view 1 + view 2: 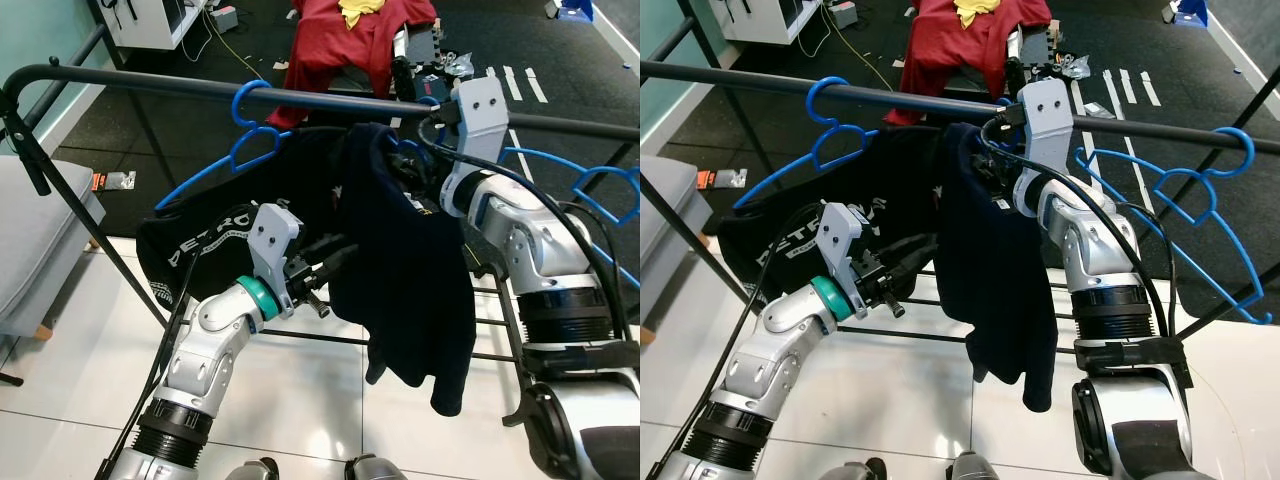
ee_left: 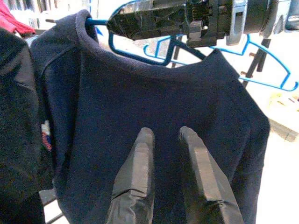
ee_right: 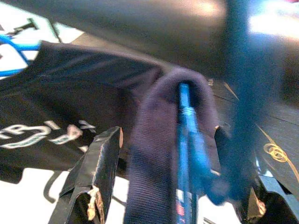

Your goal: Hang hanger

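Under rail [image 1: 150, 82], white tiles [image 1: 330, 400] meet black mat [image 1: 180, 130].

Head views: bright, even indoor light, sharp; sheen on white floor tiles [image 1: 330, 400]. Left wrist view: sharp, background overexposed. Right wrist view: soft; rail [image 3: 140, 28] and blue hanger [image 3: 187, 140] close to lens out of focus.

a black rail [image 1: 150, 82] carries blue hangers [image 1: 250, 120] and dark shirts [image 1: 410, 270].
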